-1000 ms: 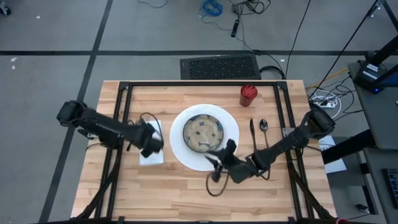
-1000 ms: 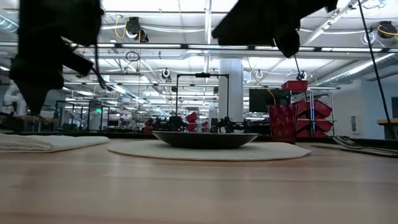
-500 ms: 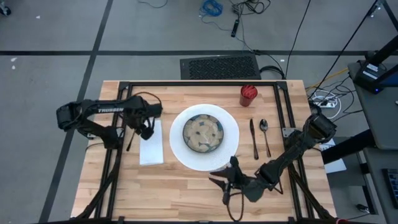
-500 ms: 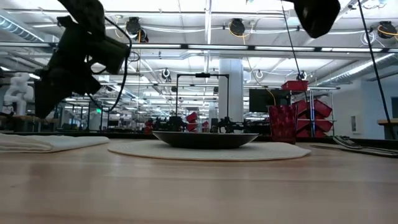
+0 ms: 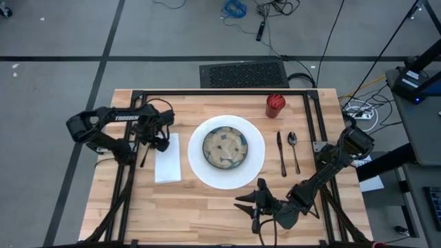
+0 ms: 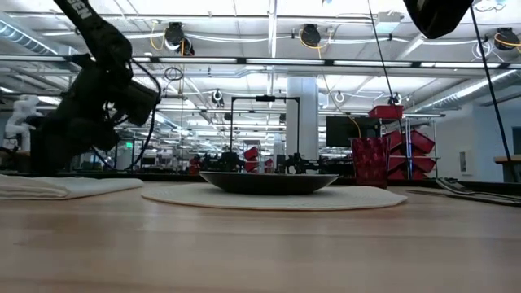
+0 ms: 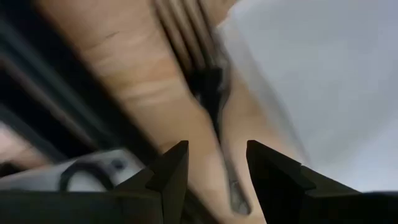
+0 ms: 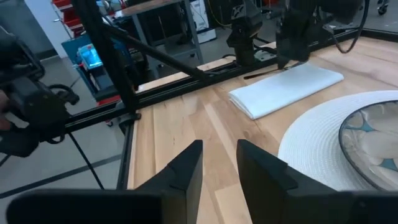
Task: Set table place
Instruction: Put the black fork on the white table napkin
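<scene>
Butcher-block wood planks make up the table (image 5: pixel 207 207), a large rectangle ringed by a black metal tube frame, filling the middle of the high view. At its centre lies a round white placemat (image 5: pixel 227 152), and on that sits a patterned bowl (image 5: pixel 224 147). Left of the mat a folded white napkin (image 5: pixel 167 158) lies flat, and a dark fork (image 5: pixel 145 154) rests on the bare wood just beside the napkin's outer edge. Right of the mat a knife (image 5: pixel 280 153) and a spoon (image 5: pixel 293 149) lie side by side, with a red cup (image 5: pixel 275 105) standing above them near the far edge.

The left gripper (image 5: pixel 160 135) hangs over the far end of the napkin; in its wrist view its two fingers stand apart on either side of the fork, holding nothing. The right gripper (image 5: pixel 249 204) hangs well above the near edge of the table below the mat, its fingers (image 8: pixel 186 168) parted with a narrow gap and empty.
</scene>
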`<act>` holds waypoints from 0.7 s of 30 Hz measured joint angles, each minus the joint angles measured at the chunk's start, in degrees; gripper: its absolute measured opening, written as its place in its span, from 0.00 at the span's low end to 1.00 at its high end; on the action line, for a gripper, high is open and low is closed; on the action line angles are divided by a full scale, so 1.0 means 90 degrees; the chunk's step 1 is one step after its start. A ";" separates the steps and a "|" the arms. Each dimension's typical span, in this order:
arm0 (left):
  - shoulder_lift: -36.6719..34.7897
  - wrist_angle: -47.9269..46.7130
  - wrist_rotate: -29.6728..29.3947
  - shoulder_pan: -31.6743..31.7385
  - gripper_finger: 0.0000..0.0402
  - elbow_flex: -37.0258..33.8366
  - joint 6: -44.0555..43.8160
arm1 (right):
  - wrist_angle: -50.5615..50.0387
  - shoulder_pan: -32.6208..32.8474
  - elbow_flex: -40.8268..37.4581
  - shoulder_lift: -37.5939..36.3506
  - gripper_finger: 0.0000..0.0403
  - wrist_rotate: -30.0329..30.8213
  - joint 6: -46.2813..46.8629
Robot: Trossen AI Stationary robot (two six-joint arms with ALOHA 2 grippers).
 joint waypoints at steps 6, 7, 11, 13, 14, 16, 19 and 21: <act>0.0194 0.0327 0.0119 0.0189 0.37 -0.0317 0.0147 | 0.0000 0.0005 0.0000 0.0000 0.21 0.0000 0.0000; 0.0194 0.0371 0.0126 0.0195 0.37 -0.0367 0.0159 | -0.0002 0.0005 0.0000 0.0000 0.21 0.0000 0.0002; 0.0215 0.0465 0.0211 0.0227 0.35 -0.0453 0.0160 | -0.0008 0.0005 0.0000 0.0000 0.21 -0.0004 0.0017; 0.0217 0.0491 0.0224 0.0205 0.33 -0.0458 0.0109 | -0.0010 0.0005 0.0000 0.0000 0.21 -0.0002 0.0017; 0.0217 0.0513 0.0224 0.0205 0.31 -0.0458 0.0070 | -0.0010 0.0005 0.0002 0.0000 0.21 -0.0002 0.0007; 0.0217 0.0567 0.0232 0.0205 0.28 -0.0465 -0.0010 | -0.0006 0.0005 0.0002 0.0000 0.21 -0.0002 -0.0002; 0.0219 0.0700 0.0214 0.0203 0.21 -0.0470 -0.0039 | -0.0022 0.0005 0.0002 0.0000 0.21 -0.0005 0.0015; 0.0219 0.0752 0.0197 0.0198 0.16 -0.0472 -0.0123 | -0.0025 0.0005 0.0002 0.0000 0.21 -0.0005 0.0017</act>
